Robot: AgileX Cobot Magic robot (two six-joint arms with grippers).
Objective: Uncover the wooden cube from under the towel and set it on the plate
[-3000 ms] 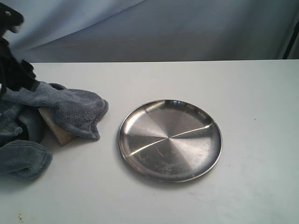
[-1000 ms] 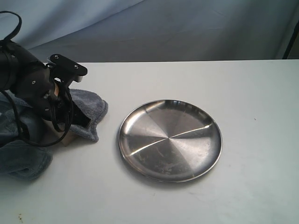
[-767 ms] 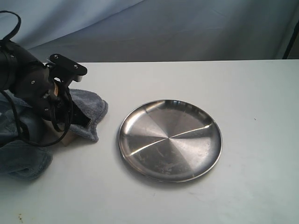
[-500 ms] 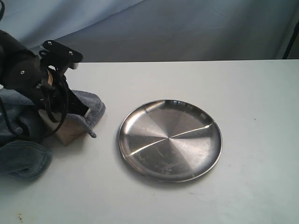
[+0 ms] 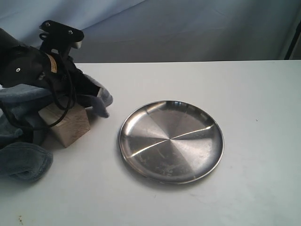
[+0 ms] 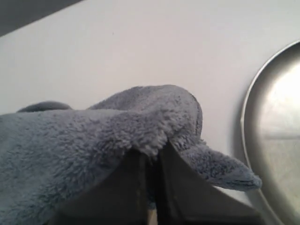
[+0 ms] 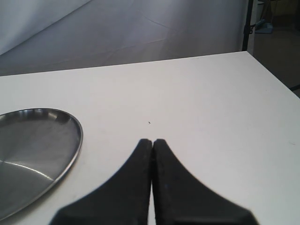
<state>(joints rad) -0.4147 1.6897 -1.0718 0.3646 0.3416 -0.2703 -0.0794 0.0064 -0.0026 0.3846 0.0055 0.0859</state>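
Nearest, at the left of the desk (image 5: 254,197), a bunched fold of the towel (image 5: 23,160) is seen lying on the surface. Just beyond, the plate (image 5: 170,141) is found bare near the middle of the desk. To its left, and apart from it, the cube (image 5: 70,126) is set on the desk with its front faces uncovered; its rear and far side are hidden by towel and arm. Above the cube, a flap of the towel is held raised, pinched in the left pincer (image 6: 151,161), which is closed narrowly on the plush cloth. A loose corner is seen drooping towards the plate. The right pincer (image 7: 152,143) is held over bare desk near the plate's rim, pressed together with nothing gripped. Farthest back, a grey-blue backdrop (image 5: 188,28) is hung.
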